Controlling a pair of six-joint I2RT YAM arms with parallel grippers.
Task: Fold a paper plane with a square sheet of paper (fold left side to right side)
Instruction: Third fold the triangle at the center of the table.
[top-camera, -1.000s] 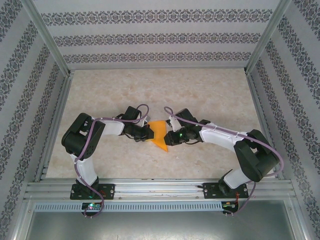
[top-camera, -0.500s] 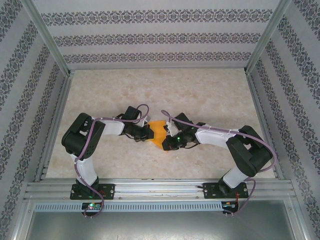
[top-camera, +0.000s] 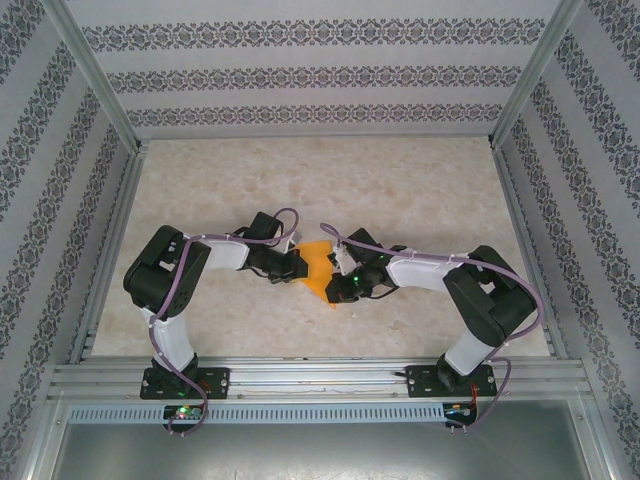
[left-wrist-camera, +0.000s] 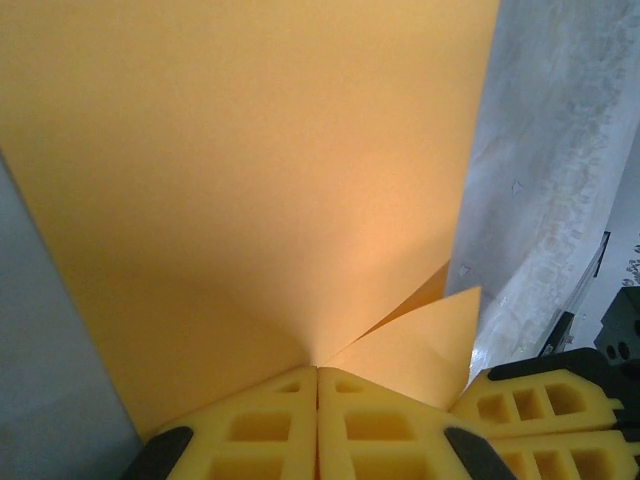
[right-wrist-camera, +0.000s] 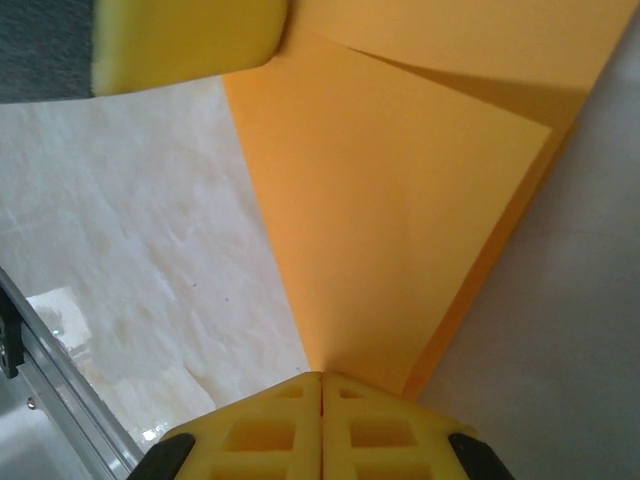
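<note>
Left end effector (left-wrist-camera: 317, 372) is pinched shut on the orange paper sheet (left-wrist-camera: 250, 180), and the right end effector (right-wrist-camera: 321, 378) is pressing shut on the sheet near its pointed front tip. Folded into a wedge, the sheet lies between the two near the middle of the surface (top-camera: 420, 190), a pale marbled top. Patterned walls (top-camera: 320, 75) close three sides, and metal rails (top-camera: 320, 375) run along the near edge. Marbled surface stretches from the paper toward the far wall and out to both sides.
</note>
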